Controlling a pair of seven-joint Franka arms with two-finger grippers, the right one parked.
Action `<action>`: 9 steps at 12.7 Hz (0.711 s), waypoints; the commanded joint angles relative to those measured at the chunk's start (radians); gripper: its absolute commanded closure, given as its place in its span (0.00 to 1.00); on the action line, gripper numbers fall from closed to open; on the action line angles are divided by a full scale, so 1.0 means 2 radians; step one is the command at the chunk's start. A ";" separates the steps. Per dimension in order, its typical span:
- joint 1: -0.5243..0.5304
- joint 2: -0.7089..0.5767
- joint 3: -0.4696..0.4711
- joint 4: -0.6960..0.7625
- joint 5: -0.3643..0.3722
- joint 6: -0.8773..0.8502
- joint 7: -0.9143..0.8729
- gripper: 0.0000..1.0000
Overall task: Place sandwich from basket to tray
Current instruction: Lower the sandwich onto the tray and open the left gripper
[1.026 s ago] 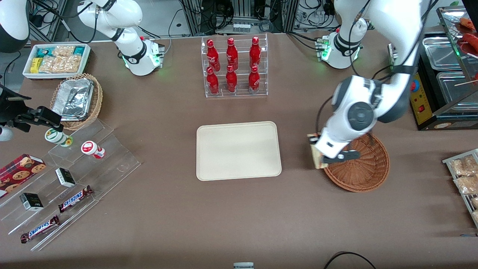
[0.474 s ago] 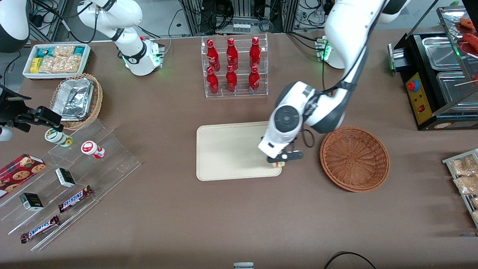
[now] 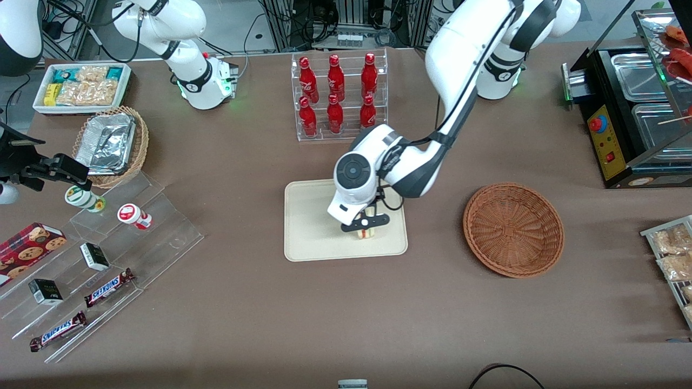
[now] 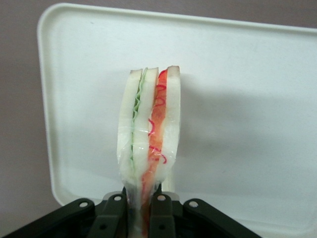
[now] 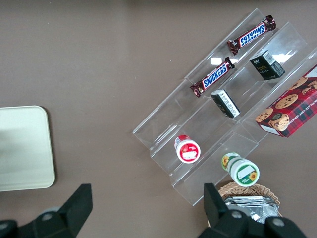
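Your left arm's black two-finger gripper hangs over the near half of the flat cream-beige rectangular tray, its fingers clenched on the triangular wrapped sandwich of pale bread with red and green filling. The sandwich is held on edge above the tray's surface. The round reddish-brown woven wicker basket sits well apart, toward the working arm's end of the table.

Even overhead light, soft shadows, sharp focus throughout.
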 commanded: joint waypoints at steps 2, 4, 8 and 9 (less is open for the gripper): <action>-0.013 0.044 0.007 0.071 -0.006 -0.019 -0.010 1.00; -0.013 0.050 0.007 0.072 -0.007 -0.014 -0.010 1.00; -0.016 0.058 0.006 0.078 -0.008 -0.006 -0.024 1.00; -0.016 0.060 0.005 0.077 -0.017 0.001 -0.026 1.00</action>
